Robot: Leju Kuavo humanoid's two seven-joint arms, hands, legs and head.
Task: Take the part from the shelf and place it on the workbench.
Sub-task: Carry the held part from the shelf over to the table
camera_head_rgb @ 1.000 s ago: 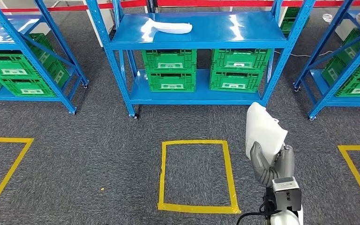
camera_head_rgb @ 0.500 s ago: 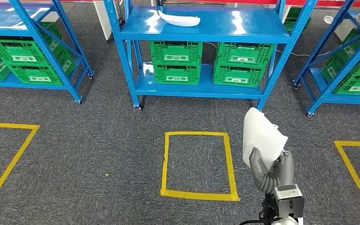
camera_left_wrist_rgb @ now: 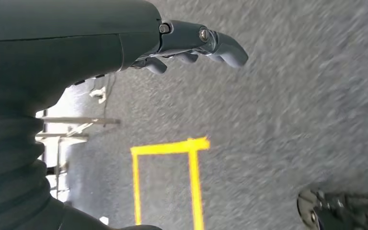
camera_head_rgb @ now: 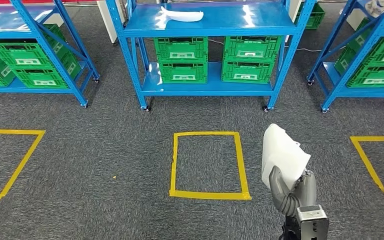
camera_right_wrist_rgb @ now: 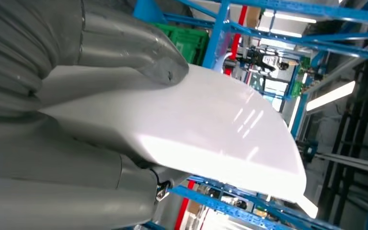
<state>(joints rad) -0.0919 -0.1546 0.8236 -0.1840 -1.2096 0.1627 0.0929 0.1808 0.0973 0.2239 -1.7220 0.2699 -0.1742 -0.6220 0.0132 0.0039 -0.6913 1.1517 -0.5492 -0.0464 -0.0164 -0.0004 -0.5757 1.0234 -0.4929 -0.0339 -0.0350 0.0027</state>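
While gripping part [camera_head_rgb: 281, 152], right hand [camera_head_rgb: 291, 187] upright

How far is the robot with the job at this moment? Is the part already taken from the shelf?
Done: the right hand holds a white part, off the blue shelf. In hand: carrying it over the grey carpet. Left: placing it, with no workbench visible. A second white part lies on the shelf. The left hand holds nothing.
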